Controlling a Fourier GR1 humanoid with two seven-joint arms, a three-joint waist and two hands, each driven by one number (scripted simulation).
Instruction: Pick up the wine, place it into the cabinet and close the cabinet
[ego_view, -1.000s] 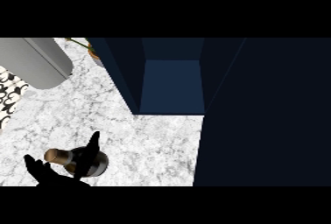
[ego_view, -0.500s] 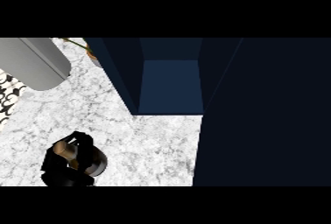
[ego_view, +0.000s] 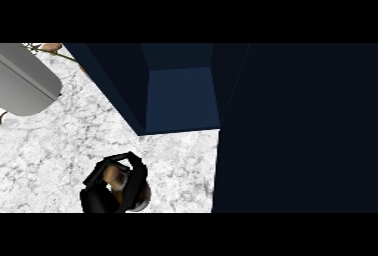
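Note:
The wine bottle (ego_view: 112, 175) stands on the marble counter (ego_view: 59, 145) near the view's lower left; only its brown top and a bit of its greyish body show. My left hand (ego_view: 102, 199) is shut on it, black fingers (ego_view: 131, 162) curled over its top and side. The dark blue cabinet (ego_view: 181, 100) stands open just beyond and to the right, its blue inside wall showing. My right hand does not show.
The cabinet's dark open door (ego_view: 295, 130) fills the right half of the view. A large grey cylinder (ego_view: 26, 82) lies at the upper left, with a plant sprig (ego_view: 44, 48) behind it. Bare marble lies between the bottle and the cabinet.
A second ago my left hand was spread open around the bottle, thumb up. Its fingers have since curled round the bottle, which has moved to the right, towards the cabinet.

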